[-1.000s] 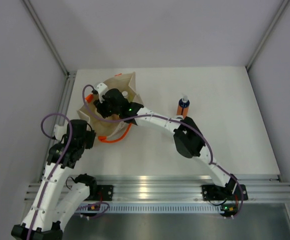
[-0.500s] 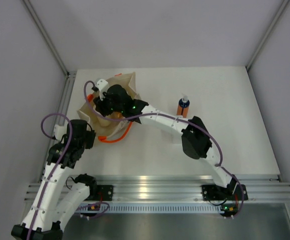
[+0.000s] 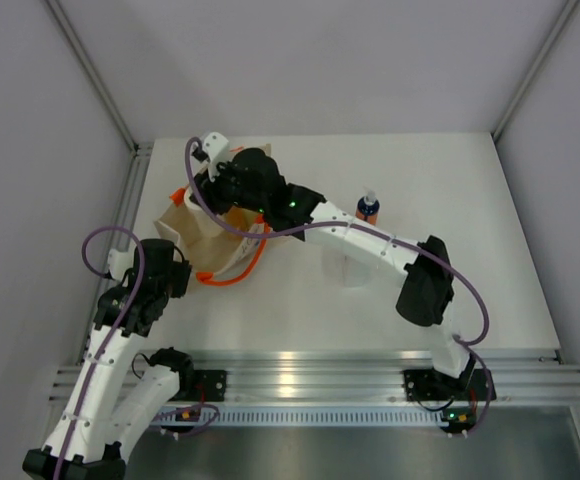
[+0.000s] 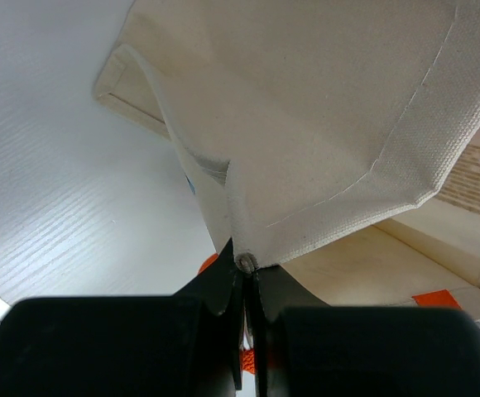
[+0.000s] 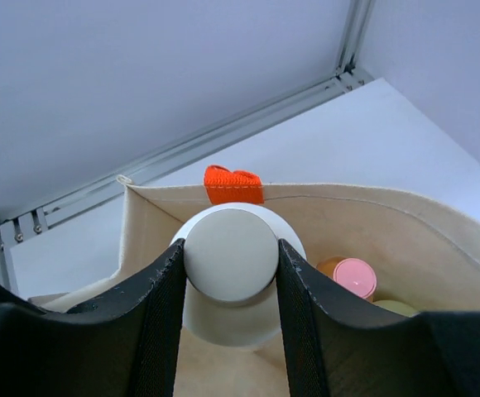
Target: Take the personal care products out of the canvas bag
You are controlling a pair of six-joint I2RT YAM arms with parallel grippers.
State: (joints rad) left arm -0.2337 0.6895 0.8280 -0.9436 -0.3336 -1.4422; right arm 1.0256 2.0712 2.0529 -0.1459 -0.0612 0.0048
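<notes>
The beige canvas bag (image 3: 192, 236) stands open at the table's left, with orange handles. My right gripper (image 3: 232, 180) is above the bag's far side, shut on the grey cap of the cream squat bottle (image 5: 230, 256), held over the bag's mouth (image 5: 405, 223). Below it in the bag are the peach bottle with pink cap (image 5: 354, 277) and the edge of a yellow-green one (image 5: 397, 308). My left gripper (image 4: 246, 269) is shut on the bag's rim (image 4: 323, 124) at its near left corner (image 3: 175, 262). The orange bottle with dark-blue top (image 3: 367, 213) stands on the table to the right.
A faint clear shape (image 3: 355, 270) stands on the white table near the right forearm. An orange handle loop (image 3: 232, 276) lies in front of the bag. Grey walls and a metal rail (image 3: 140, 175) close in the left and far sides.
My right gripper has risen out of the bag and moved toward the far side, carrying the cream bottle. The right arm has stretched out. The left gripper keeps its hold on the rim.
</notes>
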